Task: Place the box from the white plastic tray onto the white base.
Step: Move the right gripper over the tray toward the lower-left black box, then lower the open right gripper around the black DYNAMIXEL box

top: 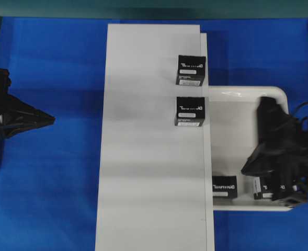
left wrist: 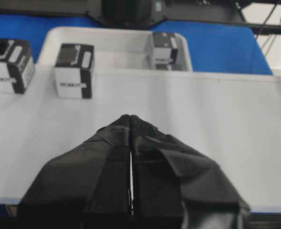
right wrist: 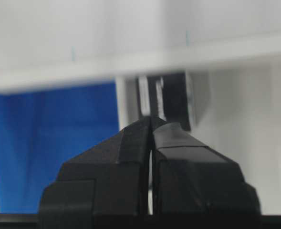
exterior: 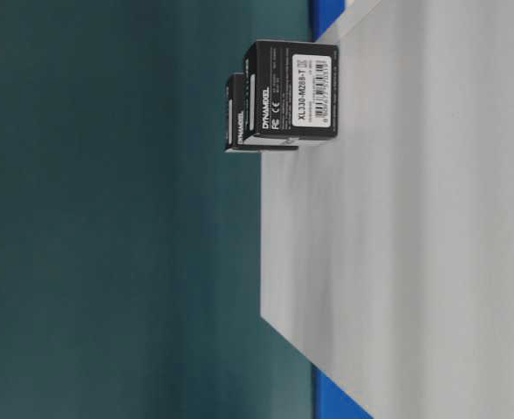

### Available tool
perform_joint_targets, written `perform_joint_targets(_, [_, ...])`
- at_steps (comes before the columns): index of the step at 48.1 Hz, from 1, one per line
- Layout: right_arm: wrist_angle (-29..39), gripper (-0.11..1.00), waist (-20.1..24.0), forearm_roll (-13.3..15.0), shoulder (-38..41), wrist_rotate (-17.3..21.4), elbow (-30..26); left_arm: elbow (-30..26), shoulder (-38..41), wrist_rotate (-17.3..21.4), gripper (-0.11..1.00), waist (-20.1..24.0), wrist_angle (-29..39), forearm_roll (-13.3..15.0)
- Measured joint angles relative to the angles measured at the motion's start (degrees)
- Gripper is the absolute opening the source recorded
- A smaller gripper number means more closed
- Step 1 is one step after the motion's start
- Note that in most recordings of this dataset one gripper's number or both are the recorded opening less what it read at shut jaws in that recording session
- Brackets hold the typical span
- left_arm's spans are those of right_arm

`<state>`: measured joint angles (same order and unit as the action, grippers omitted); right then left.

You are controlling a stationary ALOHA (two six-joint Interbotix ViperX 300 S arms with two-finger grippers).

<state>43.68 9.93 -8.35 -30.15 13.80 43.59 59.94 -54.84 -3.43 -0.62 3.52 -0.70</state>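
The right gripper (right wrist: 152, 125), a black two-fingered pincer, has its jaws pressed together with nothing between them, as the right wrist view shows. In the overhead view it (top: 246, 170) hangs over the shallow glossy white plastic tray (top: 232, 93) with the raised rim, its tip above the tray floor.

Two small black cube-like boxes with white lettering lie in the near end of that tray. One box (top: 225, 186) sits near the tip, clear of the fingers, beside the long flat matte white base (top: 148, 157). The other tray box (top: 261, 188) is partly hidden under the right arm; in the wrist view a dark box (right wrist: 171, 98) stands just beyond the closed fingertips, and whether they touch it cannot be told.

Two more black boxes stand on the white base along its tray-side edge: one (top: 190, 70) farther up, one (top: 189, 111) level with the tray's far end.

The left gripper (left wrist: 130, 119), also black, has its jaws together, holds nothing, and points toward the base from the blue tabletop (top: 49, 198) side.
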Motion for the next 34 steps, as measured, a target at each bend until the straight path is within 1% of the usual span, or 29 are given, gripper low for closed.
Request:
perform_joint_targets(4, [3.69, 0.01, 0.09, 0.18, 4.31, -0.35, -1.85, -0.18, 0.00, 0.00, -0.05, -0.18, 0.09, -0.09])
perform_joint_targets(7, [6.15, 0.02, 0.09, 1.05, 7.12, -0.53, -3.25, -0.26, 0.00, 0.00, -0.05, -0.18, 0.09, -0.09])
perform_joint_targets(12, [8.17, 0.04, 0.09, 1.93, 10.37, -0.53, -4.48, -0.26, 0.00, 0.00, -0.05, -0.18, 0.09, -0.09])
perform_joint_targets(14, [8.35, 0.06, 0.00, 2.02, 11.34, -0.62, -4.75, -0.26, 0.00, 0.00, -0.05, -0.18, 0.09, -0.09])
perform_joint_targets(18, [8.09, 0.14, 0.00, 2.11, 12.66, -0.97, -4.92, -0.26, 0.00, 0.00, -0.05, -0.18, 0.09, -0.09])
perform_joint_targets(20, [7.73, 0.21, 0.00, 2.11, 13.01, -1.23, -5.01, -0.26, -0.09, 0.00, -0.05, -0.18, 0.09, 0.00])
perform_joint_targets(23, [6.86, 0.36, 0.00, 2.11, 13.36, -1.32, -5.01, -0.26, -0.09, -0.09, -0.05, -0.26, 0.09, -0.09])
perform_joint_targets(24, [6.50, 0.44, 0.00, 2.02, 13.45, -1.32, -5.01, -0.26, -0.09, -0.09, -0.05, -0.35, 0.09, -0.09])
perform_joint_targets(30, [5.45, 0.80, 0.09, 2.02, 14.33, -1.58, -5.01, -0.26, 0.00, -0.09, -0.05, -1.05, 0.09, -0.09])
perform_joint_targets(33, [5.01, 0.94, 0.88, 2.37, 14.85, -1.93, -4.92, -0.26, -0.09, -0.09, -0.05, -1.32, 0.09, -0.09])
perform_joint_targets(34, [4.83, 0.96, 1.14, 2.46, 15.12, -2.02, -4.92, -0.26, -0.09, -0.09, -0.05, -1.32, 0.09, 0.00])
